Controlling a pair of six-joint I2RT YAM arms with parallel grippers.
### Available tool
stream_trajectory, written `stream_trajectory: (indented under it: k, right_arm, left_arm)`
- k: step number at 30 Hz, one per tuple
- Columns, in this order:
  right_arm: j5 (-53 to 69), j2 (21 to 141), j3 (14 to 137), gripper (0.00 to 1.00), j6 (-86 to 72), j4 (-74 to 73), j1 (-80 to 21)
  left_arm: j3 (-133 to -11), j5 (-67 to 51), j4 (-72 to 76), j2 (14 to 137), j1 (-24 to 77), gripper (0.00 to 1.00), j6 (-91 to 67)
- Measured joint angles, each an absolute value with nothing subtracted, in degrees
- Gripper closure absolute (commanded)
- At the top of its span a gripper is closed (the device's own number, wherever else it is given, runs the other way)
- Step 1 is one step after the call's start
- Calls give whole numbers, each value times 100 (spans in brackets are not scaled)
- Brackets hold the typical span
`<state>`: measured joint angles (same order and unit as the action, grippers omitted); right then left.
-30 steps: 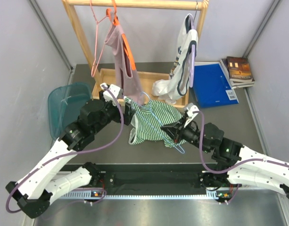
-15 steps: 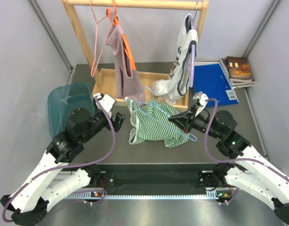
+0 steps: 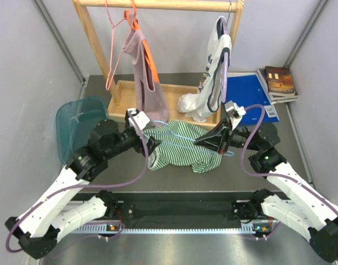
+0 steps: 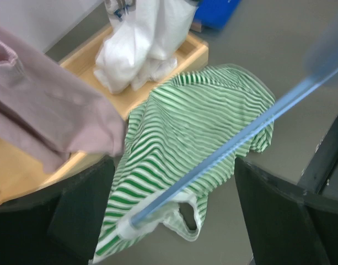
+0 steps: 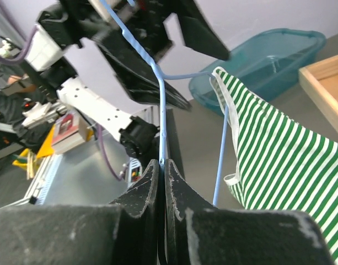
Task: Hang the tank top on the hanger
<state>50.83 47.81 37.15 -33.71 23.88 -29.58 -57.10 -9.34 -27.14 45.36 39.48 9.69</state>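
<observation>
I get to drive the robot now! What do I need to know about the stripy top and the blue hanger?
Left gripper: open, with a finger on either side of the hanger wire, gripping nothing.
Right gripper: shut on the hanger's wire, holding it up.
Tank top: mostly lying below the hanger. One white-edged strap looks hooked round a hanger corner.
Done: the top is partly on.
Left: the pictures do not show whether the other strap is on. Probably use the left gripper to pull that strap over, then check that the top hangs evenly.
</observation>
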Motion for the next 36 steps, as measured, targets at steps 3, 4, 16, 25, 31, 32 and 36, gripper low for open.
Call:
stream_trajectory:
  k: [3, 4, 16, 25, 31, 32, 36]
  right_arm:
    - [5260, 4829, 3710, 100, -3522, 2512, -2902]
    - [5284, 4845, 3710, 100, -3542, 2532, -2875]
    - [5459, 5054, 3601, 100, -3669, 2842, -2679]
    - [5472, 5494, 3555, 100, -3712, 3033, -2591]
    - [5474, 5822, 3557, 100, -3570, 3041, -2545]
    - [5472, 5857, 3566, 100, -3500, 3024, -2545]
    - [5426, 5979, 3581, 91, -3238, 2956, -2547]
  left_arm:
    - [-5704, -1013, -2523, 4810, 3946, 11, 1044]
    - [-5690, -1028, -2471, 4834, 3948, 14, 1063]
    - [-5592, -1400, -2294, 4825, 3948, 62, 1098]
    - [-5319, -1645, -2499, 4676, 3948, 100, 1079]
    - [-5251, -1848, -2770, 4528, 3946, 100, 1098]
    - [-5229, -1848, -2773, 4521, 3946, 100, 1079]
    - [-5137, -1811, -2781, 4488, 3938, 100, 1011]
